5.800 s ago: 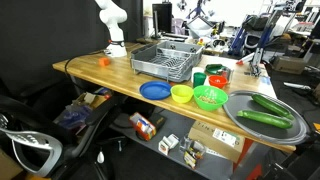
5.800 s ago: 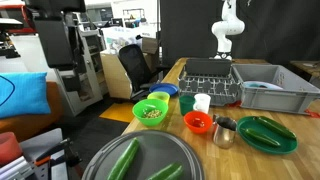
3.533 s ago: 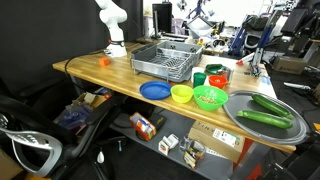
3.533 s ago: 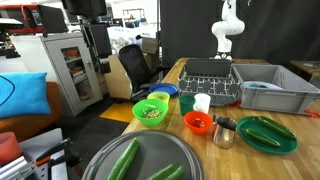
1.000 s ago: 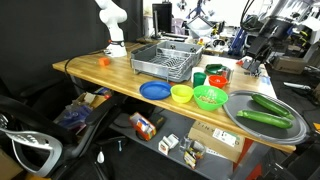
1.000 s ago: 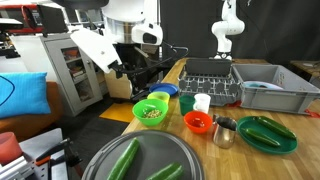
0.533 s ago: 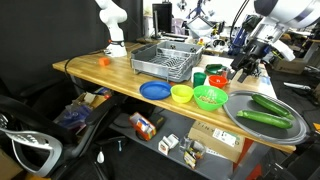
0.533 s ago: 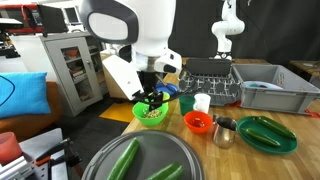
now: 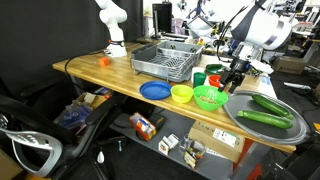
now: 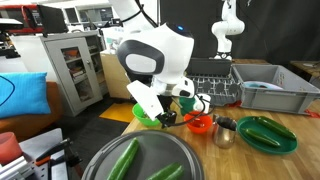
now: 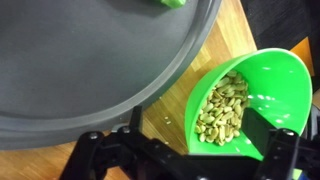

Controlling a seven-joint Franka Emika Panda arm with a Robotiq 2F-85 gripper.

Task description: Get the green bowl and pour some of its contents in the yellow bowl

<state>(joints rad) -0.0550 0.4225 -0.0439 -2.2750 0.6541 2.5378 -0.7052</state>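
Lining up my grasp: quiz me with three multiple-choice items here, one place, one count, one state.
1. What sits between the blue plate and the green bowl? A. red bowl B. yellow bowl C. cup
2. How many cucumbers lie on the grey tray? A. one B. four C. two
3. The green bowl is: A. holding pale nuts B. empty C. overturned
Answers: 1 B, those three stand in a row; 2 C, two lie side by side; 3 A, the wrist view shows nuts inside.
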